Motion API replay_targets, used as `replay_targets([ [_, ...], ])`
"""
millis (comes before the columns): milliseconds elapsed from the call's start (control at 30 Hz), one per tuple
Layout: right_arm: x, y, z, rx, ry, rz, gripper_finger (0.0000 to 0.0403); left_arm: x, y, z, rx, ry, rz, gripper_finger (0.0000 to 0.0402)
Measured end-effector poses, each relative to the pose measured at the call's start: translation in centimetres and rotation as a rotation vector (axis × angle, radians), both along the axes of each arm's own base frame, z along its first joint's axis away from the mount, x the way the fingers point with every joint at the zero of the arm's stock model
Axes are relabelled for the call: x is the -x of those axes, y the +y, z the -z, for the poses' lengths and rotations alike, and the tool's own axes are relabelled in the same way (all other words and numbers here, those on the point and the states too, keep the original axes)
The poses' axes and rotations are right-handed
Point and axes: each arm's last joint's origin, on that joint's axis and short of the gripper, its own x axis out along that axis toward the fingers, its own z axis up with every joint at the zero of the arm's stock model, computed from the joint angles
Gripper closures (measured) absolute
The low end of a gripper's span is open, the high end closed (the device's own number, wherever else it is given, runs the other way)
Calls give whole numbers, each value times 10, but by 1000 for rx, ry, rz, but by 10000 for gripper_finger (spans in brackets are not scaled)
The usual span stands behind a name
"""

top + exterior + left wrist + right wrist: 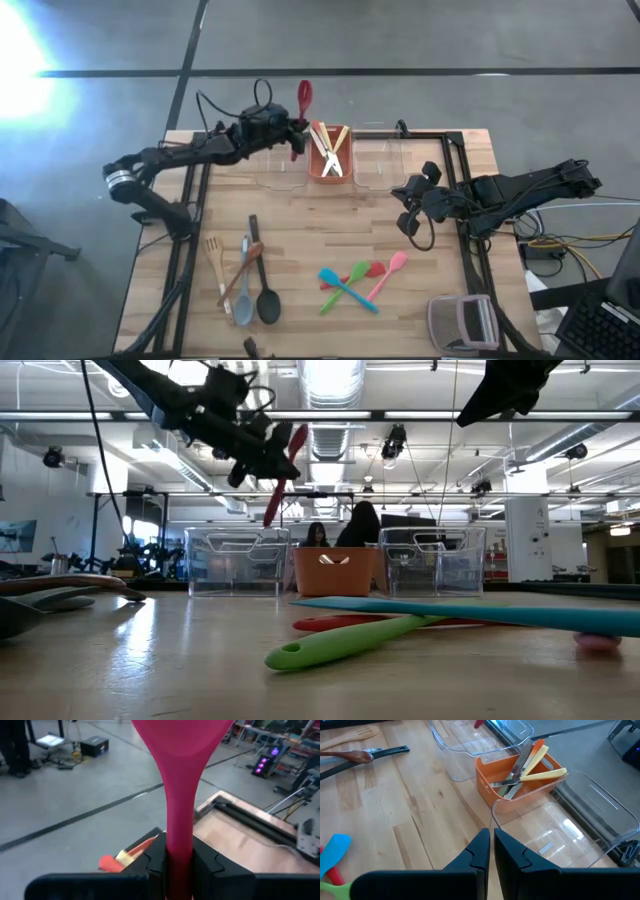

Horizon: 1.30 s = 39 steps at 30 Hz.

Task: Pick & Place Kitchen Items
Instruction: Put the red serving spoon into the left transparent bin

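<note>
Above the orange bin (329,160):
Left gripper (293,135): clamped on the red spoon (301,112), beside the bin's far-left corner.
Right gripper (405,207): closed, empty, right of the bin.

A large, open indoor workshop. The floor (420,35) is smooth grey concrete crossed by dark seam lines, with a bright patch of glare at one corner in the overhead view. A pale wooden worktop (330,240) with a plank grain stands on it. Overhead, long fluorescent light strips (330,380) hang among white beams and pipes. A white pillar (525,540) stands to one side. Two people (345,530) sit in the distance behind the worktop. Cables (570,245) trail across the floor near a keyboard (600,325). Farther off, equipment glows with purple lights (267,760).
</note>
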Motion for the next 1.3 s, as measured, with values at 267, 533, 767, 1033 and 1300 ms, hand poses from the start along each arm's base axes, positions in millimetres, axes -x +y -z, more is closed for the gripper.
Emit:
replay_targets([
  [267,0,0,0,0,1,0,385,-4,27,36,122,51,-69,353],
  [533,0,0,0,2,3,-2,385,-2,36,72,244,90,-187,353],
  [767,0,0,0,-6,8,-17,385,14,33,92,344,72,-277,353],
  [1033,0,1,0,7,12,-30,385,16,31,97,405,55,-301,353],
  [1300,0,1,0,7,11,-30,385,21,26,107,494,136,-312,353],
])
